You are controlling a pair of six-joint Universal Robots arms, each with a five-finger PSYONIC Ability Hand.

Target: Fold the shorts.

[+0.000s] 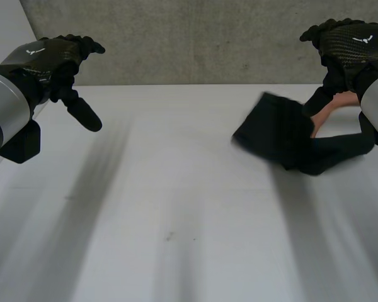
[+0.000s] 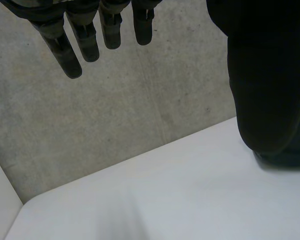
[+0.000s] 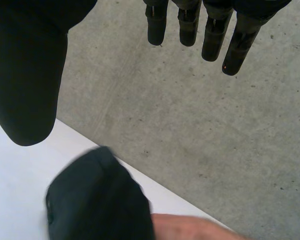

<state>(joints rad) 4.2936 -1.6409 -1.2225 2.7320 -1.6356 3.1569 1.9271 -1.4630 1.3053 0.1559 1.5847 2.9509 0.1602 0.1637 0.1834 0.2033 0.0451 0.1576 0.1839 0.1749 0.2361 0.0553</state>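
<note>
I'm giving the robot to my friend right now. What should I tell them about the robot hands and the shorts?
Hands: the left robot hand is open, raised above the table's left side, holding nothing. The right robot hand is open too, raised over the right side, also holding nothing.
Things: the shorts are held in a dark bunch over the right of the table, below the right robot hand. A person's hand is holding them.
Done: no fold yet; neither robot hand touches the shorts.
Left: wait for the person's hand to clear, then spread and fold the shorts.
</note>
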